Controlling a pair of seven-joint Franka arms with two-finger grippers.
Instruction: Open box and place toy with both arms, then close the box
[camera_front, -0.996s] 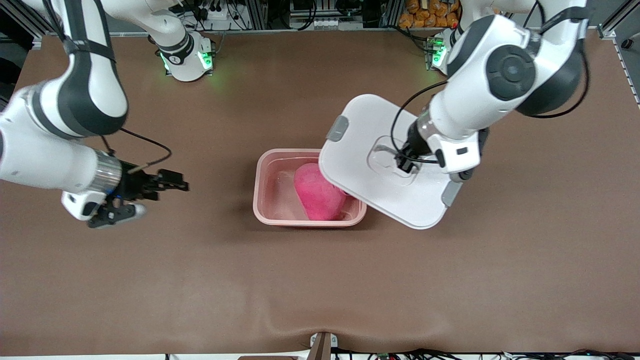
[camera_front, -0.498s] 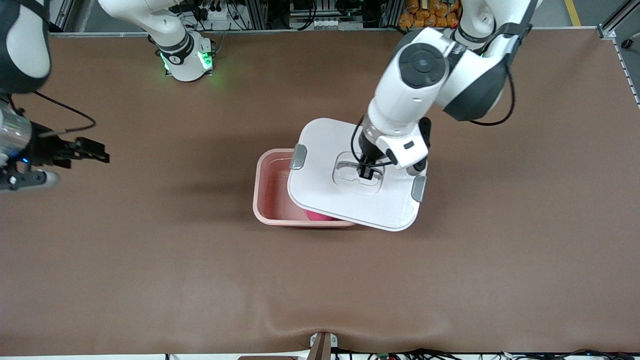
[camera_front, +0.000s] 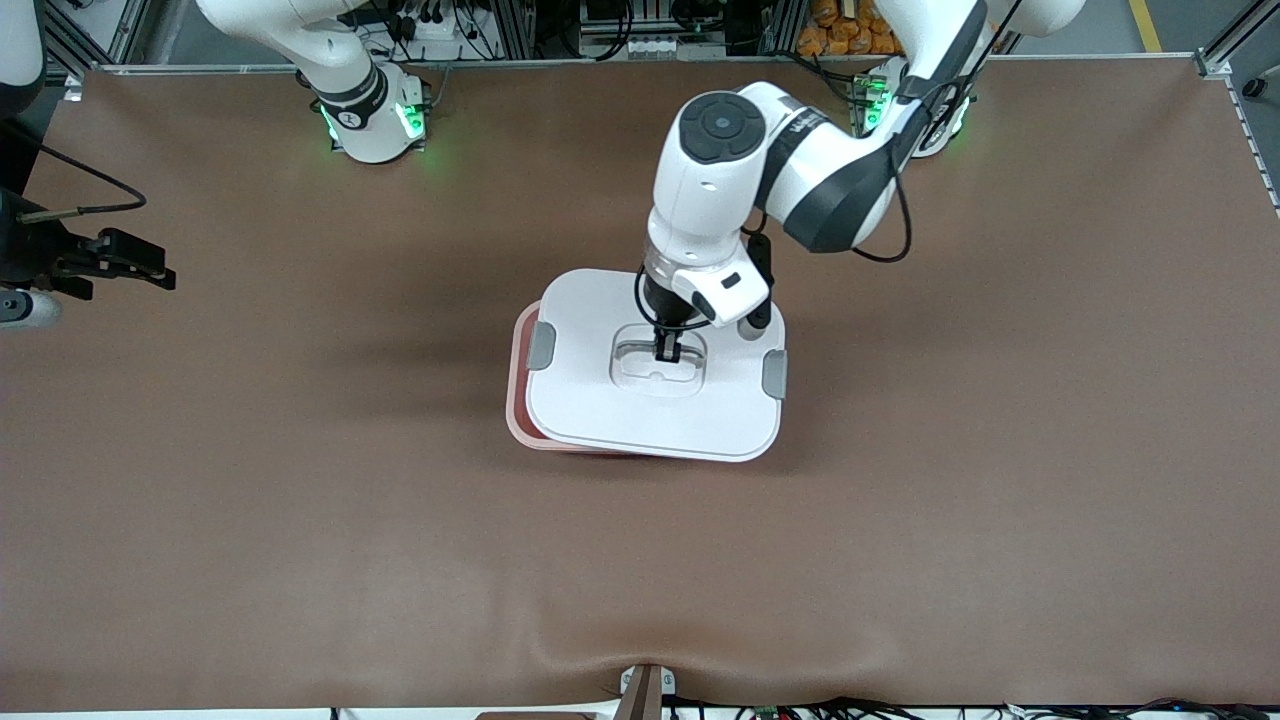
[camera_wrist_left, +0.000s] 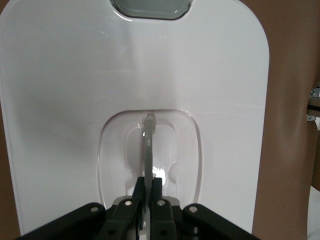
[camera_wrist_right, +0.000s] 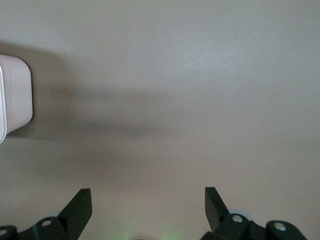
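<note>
1. Two claws show: the left claw (camera_front: 666, 352) is down on the lid (camera_front: 600, 400), and the right claw (camera_front: 135, 262) hangs over bare tabletop (camera_front: 300, 520) well away from the box (camera_front: 517, 425), toward the right arm's end.
2. Left claw: its fingers (camera_wrist_left: 142, 192) are pressed together on the thin grey handle (camera_wrist_left: 148, 142) that stands in the lid's recess, so it is clamped on the lid by that handle.
3. Lid: white, it lies over the box and covers nearly all of it, yet sits a little askew, shifted toward the left arm's end. Whether it rests on the box's rim or is just above it cannot be told.
4. Box: only a strip of its pink rim peeks out from under the lid, along the edge toward the right arm's end and at the corner nearer the front camera.
5. Clips: one grey clip (camera_front: 541, 346) sits on the lid's edge toward the right arm's end, the other (camera_front: 775, 374) on the edge toward the left arm's end.
6. Toy: hidden under the lid, so its place cannot be seen.
7. Right claw: its fingers (camera_wrist_right: 80, 207) stand wide apart and hold nothing; in its wrist view an end of the box (camera_wrist_right: 15, 95) shows at the picture's edge, well apart from the fingers. That arm waits.
</note>
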